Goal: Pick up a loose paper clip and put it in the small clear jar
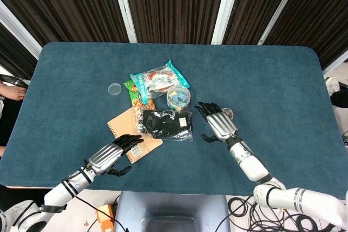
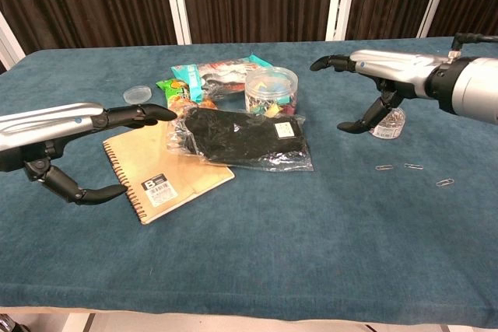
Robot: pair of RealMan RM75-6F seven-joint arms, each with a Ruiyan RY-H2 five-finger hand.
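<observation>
Spiral-bound kraft notebook (image 2: 163, 167), blue felt tablecloth (image 2: 311, 239)

The notebook (image 2: 159, 167) sits left of the black packet (image 2: 247, 138), which overlaps its corner. Behind the packet's a tub (image 2: 271, 89); three paper clips (image 2: 412, 167) lie off to its right.

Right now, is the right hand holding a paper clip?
No. In the chest view the right hand hovers with fingers spread and nothing in it, while three paper clips lie loose on the table.
</observation>
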